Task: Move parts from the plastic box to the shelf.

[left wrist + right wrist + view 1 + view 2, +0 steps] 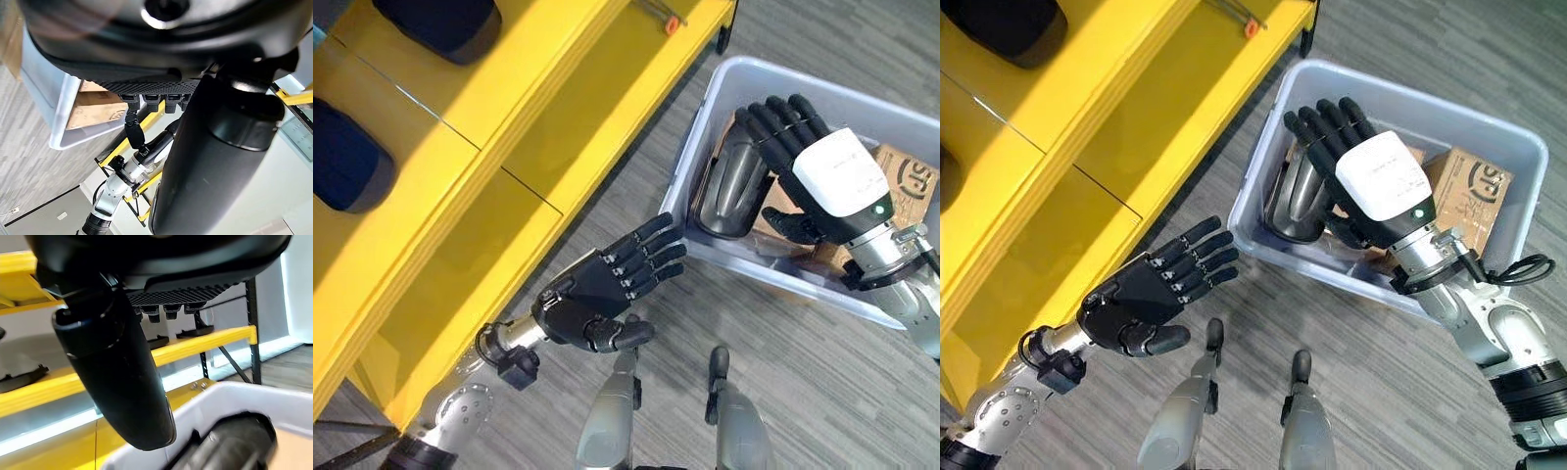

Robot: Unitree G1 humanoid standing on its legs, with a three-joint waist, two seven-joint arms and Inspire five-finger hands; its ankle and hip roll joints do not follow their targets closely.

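Grey floor carries a plastic box (705, 147) beside the yellow shelf (548, 117). Reaching into it, the right hand (1351, 162) hovers with fingers straight over a dark grey part (729, 186), nothing gripped; the left hand (607, 284) waits open outside. The pick-up seems underway: next, fingers must close round the part. Eye views show cardboard packs (1474, 191); the right wrist view shows shelf tiers behind

grey plank floor (783, 352), perhaps an orange-tipped tool (658, 17)
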